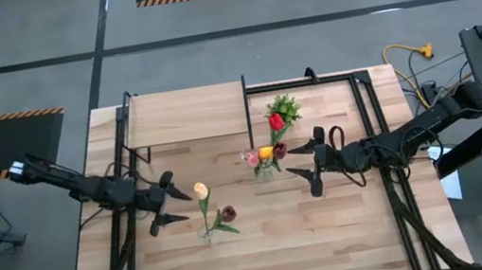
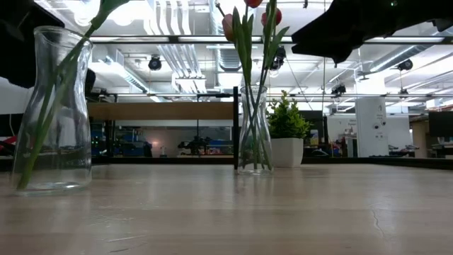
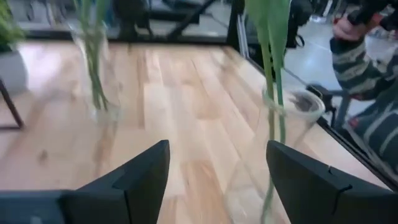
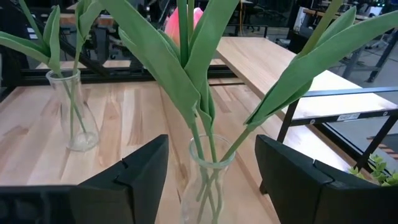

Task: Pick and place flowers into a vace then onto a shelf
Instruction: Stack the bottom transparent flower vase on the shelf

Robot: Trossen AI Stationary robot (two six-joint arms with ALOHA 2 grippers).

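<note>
Both grippers gape empty: left gripper should clasp the vase [image 1: 265,167] low, upright; right gripper waits beyond.

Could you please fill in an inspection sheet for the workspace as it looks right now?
Surface: planked wooden tabletop, mostly bare.
Job's things: two glass vases holding flowers, one near the left gripper, one near the right gripper; shelf bare.
Clutter: small potted plant beside the shelf.
Grippers: left gripper open, beside its vase; right gripper open, beside its vase; neither holds anything.
Cables: yellow cable on the floor.
Surroundings: a person's sleeve beyond the table edge.
</note>
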